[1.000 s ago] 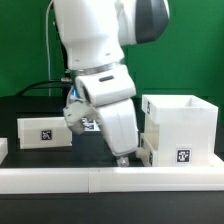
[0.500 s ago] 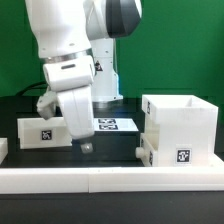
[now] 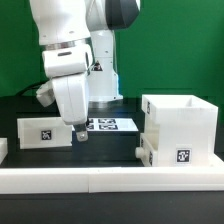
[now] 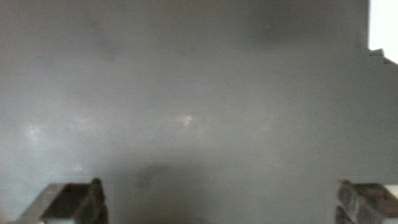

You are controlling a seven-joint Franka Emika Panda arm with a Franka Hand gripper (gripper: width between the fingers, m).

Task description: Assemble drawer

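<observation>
Claw (image 3: 82,135) hangs just above the dark table (image 3: 115,148), released, with its fingers (image 4: 71,203) spread wide and nothing between them. In the exterior view a small tagged tray (image 3: 45,131) sits right at its 9 o'clock. The tall case (image 3: 180,118) is well off at 3 o'clock.

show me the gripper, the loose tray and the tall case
gripper (image 3: 81,137), exterior view, between its fingertips
loose tray (image 3: 32,134), exterior view, front wall
tall case (image 3: 185,125), exterior view, front wall
</observation>
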